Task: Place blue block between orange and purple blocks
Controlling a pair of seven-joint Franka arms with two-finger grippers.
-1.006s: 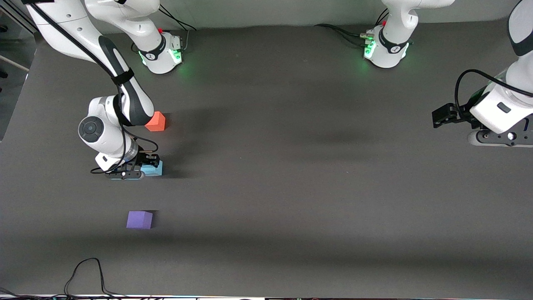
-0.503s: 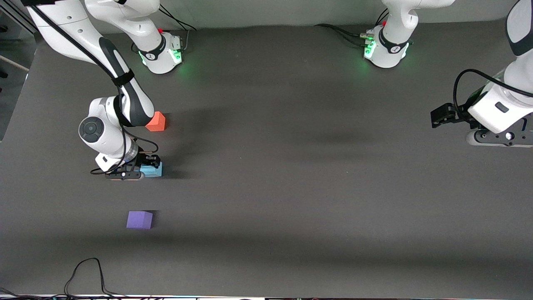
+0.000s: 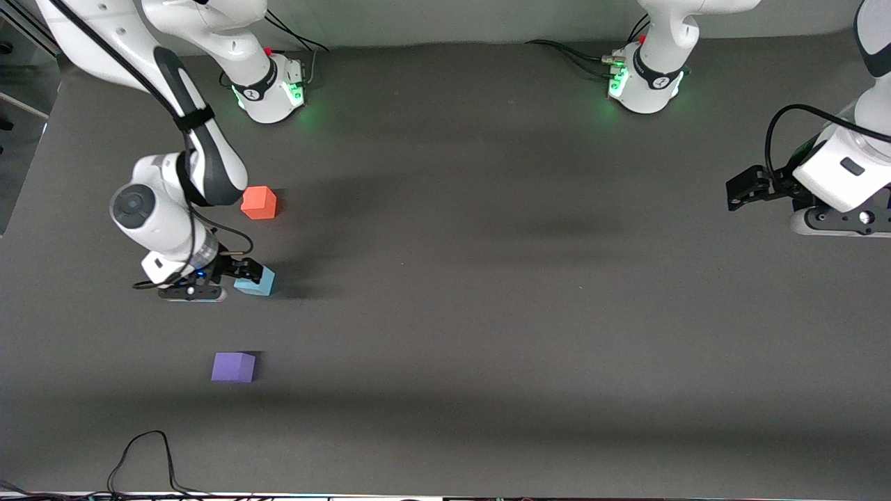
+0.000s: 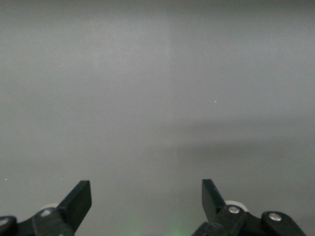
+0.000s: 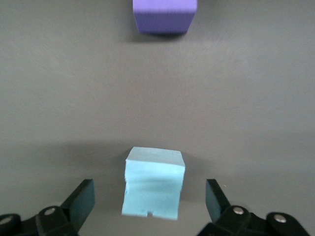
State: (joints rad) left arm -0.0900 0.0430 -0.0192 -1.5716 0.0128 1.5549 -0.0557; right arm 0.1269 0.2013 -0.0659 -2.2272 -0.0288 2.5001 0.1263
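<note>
The blue block (image 3: 255, 281) sits on the dark table, nearer the front camera than the orange block (image 3: 259, 202) and farther than the purple block (image 3: 233, 367), roughly in line with both. My right gripper (image 3: 235, 271) is open, above the blue block. In the right wrist view the blue block (image 5: 153, 183) lies between the spread fingers of the right gripper (image 5: 148, 191), touching neither, with the purple block (image 5: 165, 15) farther on. My left gripper (image 3: 739, 189) waits open and empty over the left arm's end; in the left wrist view (image 4: 146, 196) it shows only bare table.
The two arm bases (image 3: 268, 90) (image 3: 644, 83) stand at the table's back edge. A black cable (image 3: 143, 452) loops at the front edge toward the right arm's end. The right arm's elbow (image 3: 139, 209) hangs beside the orange block.
My right gripper has risen off the blue block, leaving it on the table. The orange block is now fully uncovered. The left arm shifted slightly.
</note>
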